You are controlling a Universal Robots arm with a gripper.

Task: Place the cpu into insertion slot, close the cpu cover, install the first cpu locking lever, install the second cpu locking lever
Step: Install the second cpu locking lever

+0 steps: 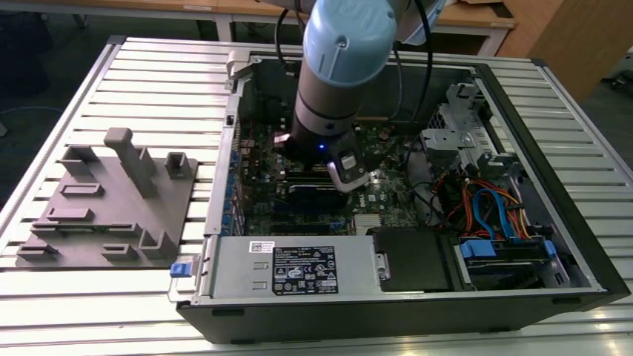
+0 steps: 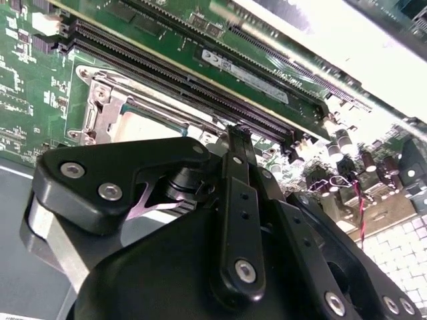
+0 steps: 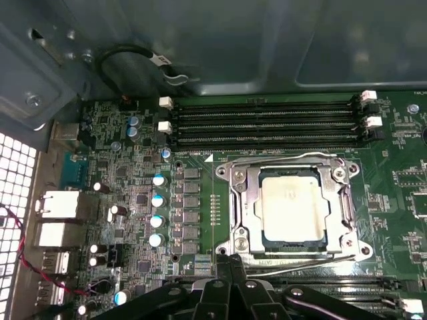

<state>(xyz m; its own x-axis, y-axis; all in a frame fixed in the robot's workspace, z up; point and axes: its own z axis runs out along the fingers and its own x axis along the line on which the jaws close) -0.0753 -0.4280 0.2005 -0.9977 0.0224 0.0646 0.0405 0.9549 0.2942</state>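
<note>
Down inside the open computer case (image 1: 554, 245) on the slatted worktop (image 1: 148, 67), the gripper (image 3: 230, 267) hangs just beside the insertion slot (image 3: 347, 200), its black fingers (image 2: 239, 143) drawn together with nothing visibly between them. Case walls stand close around the arm. The cpu (image 3: 292, 205) lies flat in the slot, square to its rim, with the cpu cover (image 3: 247, 200) down around it; the first wrist view shows this plainly, while the second wrist view shows the frame partly behind the gripper body. Beyond run long memory slots (image 3: 267, 123), parallel to the socket's far edge.
</note>
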